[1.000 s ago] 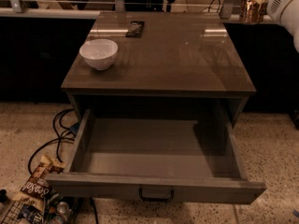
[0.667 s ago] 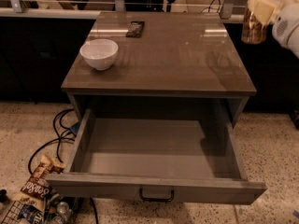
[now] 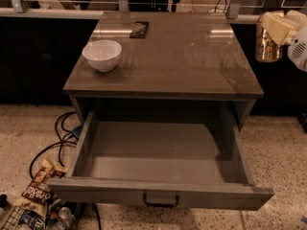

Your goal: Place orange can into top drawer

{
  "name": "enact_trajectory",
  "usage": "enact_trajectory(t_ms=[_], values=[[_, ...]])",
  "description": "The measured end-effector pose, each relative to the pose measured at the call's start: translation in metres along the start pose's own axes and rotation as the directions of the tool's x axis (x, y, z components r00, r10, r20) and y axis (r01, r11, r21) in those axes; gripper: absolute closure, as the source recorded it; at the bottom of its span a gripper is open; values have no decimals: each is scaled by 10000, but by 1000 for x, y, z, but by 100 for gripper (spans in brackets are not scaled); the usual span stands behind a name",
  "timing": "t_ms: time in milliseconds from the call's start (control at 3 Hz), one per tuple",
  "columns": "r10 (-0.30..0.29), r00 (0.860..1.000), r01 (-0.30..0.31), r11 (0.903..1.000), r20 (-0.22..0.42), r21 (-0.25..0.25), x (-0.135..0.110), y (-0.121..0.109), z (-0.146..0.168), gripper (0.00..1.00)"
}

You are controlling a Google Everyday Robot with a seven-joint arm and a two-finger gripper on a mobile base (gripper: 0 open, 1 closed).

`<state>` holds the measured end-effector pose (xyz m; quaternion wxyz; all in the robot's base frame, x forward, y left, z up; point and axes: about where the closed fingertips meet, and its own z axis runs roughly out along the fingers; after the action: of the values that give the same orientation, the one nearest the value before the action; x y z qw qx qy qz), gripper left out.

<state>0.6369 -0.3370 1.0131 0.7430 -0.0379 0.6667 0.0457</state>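
ITEM 1, my gripper (image 3: 277, 27): far right of view, beyond the table's (image 3: 192, 66) right edge, well above top-surface level. Fingers clamped on the orange can (image 3: 266, 47), gripping its upper part.

ITEM 2, orange can: held upright in the air, touching nothing but the gripper. Not over the top drawer (image 3: 158, 191); it's off to the right and further back.

CHANGE vs. 1 s ago: gripper + can were tucked in the upper right corner, and have since dropped lower along the right side. Judgement: carry phase under way, placing not yet started. Needs a move left and toward the front to get above the drawer opening, then down.

ITEM 3, top drawer: pulled fully out, pull handle (image 3: 160, 200) at front centre. Contents: nil visible.

ITEM 4, white bowl (image 3: 102, 55): on tabletop, left side. Looks empty.

ITEM 5, small dark flat obj. (image 3: 139, 29): tabletop, rear.

ITEM 6, floor, left of drawer: cables (image 3: 57, 138), snack bag (image 3: 33, 191).
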Motion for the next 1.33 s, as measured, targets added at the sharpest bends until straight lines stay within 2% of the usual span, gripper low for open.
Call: enact_trajectory(t_ms=[333,667,1000,1333], values=[[78,10000,-79,9987,-17,-507,4,30,1,100],[-250,9991,214,9950,-354,-976,32,35,-9,100],[320,9968,-448,9829,-738,-1784,68,31,-13,100],[431,9966,-676,9141,-702,-3997,44,118,-14,100]])
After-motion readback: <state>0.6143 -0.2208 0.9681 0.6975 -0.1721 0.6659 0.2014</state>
